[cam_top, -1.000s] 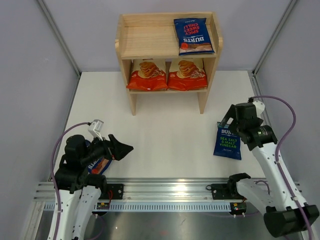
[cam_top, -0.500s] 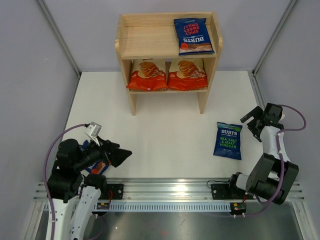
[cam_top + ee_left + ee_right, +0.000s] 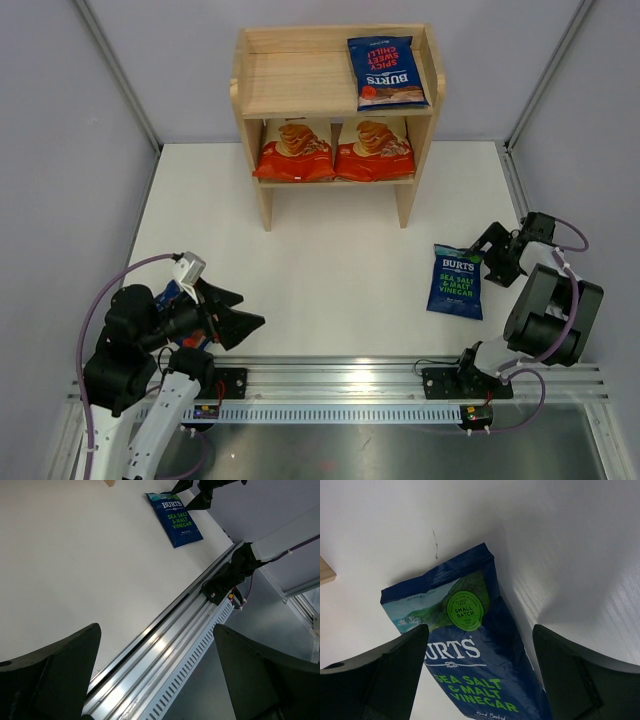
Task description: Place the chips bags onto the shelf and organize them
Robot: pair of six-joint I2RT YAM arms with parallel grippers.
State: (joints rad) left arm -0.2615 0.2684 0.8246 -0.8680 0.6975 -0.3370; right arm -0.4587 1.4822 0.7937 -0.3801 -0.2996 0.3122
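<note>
The wooden shelf (image 3: 298, 82) stands at the back. A red-accented Burts bag (image 3: 387, 72) lies on its top tier, at the right. Two Cassava Chips bags (image 3: 295, 150) (image 3: 375, 150) sit side by side on the lower tier. A green-lettered Burts bag (image 3: 457, 281) (image 3: 470, 645) (image 3: 176, 517) lies flat on the table at the right. My right gripper (image 3: 487, 262) (image 3: 480, 680) hovers open at its upper right corner, jaws spanning the bag's top. My left gripper (image 3: 238, 314) (image 3: 157, 680) is open and empty near the front left. Another blue bag (image 3: 167, 296) lies mostly hidden under the left arm.
A metal rail (image 3: 320, 385) (image 3: 165, 645) runs along the table's near edge, with both arm bases on it. Grey walls close in the left, right and back sides. The left half of the shelf's top tier is bare wood.
The right arm has folded low and turned its gripper onto the green-lettered bag's top edge. The left arm has drawn back slightly toward its base. No bag has moved.
</note>
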